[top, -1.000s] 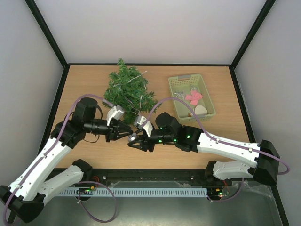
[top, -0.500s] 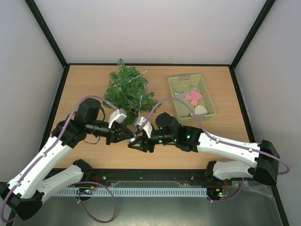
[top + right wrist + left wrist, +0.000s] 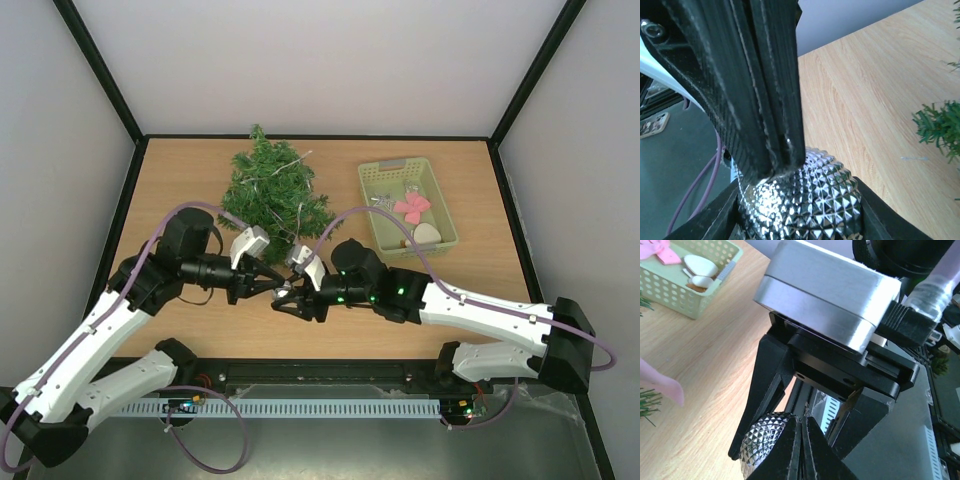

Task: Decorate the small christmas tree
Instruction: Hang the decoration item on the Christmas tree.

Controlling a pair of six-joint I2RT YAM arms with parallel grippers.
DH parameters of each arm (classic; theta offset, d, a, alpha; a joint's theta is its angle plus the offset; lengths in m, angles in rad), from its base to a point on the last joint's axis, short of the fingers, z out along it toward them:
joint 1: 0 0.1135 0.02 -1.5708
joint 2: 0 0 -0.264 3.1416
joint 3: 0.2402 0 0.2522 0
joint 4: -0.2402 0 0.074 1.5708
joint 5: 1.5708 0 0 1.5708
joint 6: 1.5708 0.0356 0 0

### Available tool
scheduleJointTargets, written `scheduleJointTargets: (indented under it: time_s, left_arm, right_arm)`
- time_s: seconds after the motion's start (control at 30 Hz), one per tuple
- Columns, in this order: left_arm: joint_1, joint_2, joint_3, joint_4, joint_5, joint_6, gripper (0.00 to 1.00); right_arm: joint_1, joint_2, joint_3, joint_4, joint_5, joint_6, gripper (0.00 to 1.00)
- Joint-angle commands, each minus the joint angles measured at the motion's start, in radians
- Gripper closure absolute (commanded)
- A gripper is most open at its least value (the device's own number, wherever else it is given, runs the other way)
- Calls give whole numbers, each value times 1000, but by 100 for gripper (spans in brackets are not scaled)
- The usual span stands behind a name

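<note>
The small christmas tree (image 3: 272, 190) lies on the table at the back, left of centre. My right gripper (image 3: 286, 298) is shut on a silver faceted ball (image 3: 284, 294) just above the table's front middle. In the right wrist view the ball (image 3: 810, 200) fills the gap between my right gripper's (image 3: 800, 212) two fingers. My left gripper (image 3: 277, 288) meets it from the left. Its fingers (image 3: 770, 100) are pressed together at the ball's top. In the left wrist view my left gripper (image 3: 804, 419) pinches a tiny thread end beside the ball (image 3: 765, 442).
A pale green basket (image 3: 449, 215) at the back right holds a pink ornament (image 3: 412, 207), a white one (image 3: 427, 233) and small silver pieces. It shows in the left wrist view (image 3: 685, 295). A pink cable (image 3: 200, 207) loops over each arm. A tree branch (image 3: 940, 127) is near.
My left gripper has stayed at the silver ball, and its fingers are together at the ball's top. The right gripper and ball have barely moved.
</note>
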Motion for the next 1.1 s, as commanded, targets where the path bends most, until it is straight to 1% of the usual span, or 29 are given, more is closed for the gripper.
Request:
scheduleJointTargets:
  time_s: [0.0, 0.2, 0.4, 0.57, 0.77, 1.0, 1.07]
  left_arm:
    - [-3, -26, 19, 104, -83, -106, 98]
    - [-2, -64, 15, 171, -143, -172, 98]
    - [-2, -85, 5, 168, -177, -187, 98]
    - [-2, -101, -11, 168, -190, -187, 98]
    - [-3, -140, -30, 211, -298, -176, 97]
    - [-3, -166, -58, 226, -413, -123, 98]
    - [-2, -158, -61, 223, -422, -121, 98]
  right_arm:
    - [5, -33, -35, 34, 65, 13, 64]
    - [4, -42, -46, 44, 89, 28, 64]
    - [4, -65, -69, 79, 122, 49, 64]
    - [5, -75, -71, 72, 134, 50, 64]
    - [4, -61, -85, 134, 217, 72, 64]
    - [4, 1, -65, 200, 225, 90, 64]
    - [4, 23, -57, 202, 223, 90, 64]
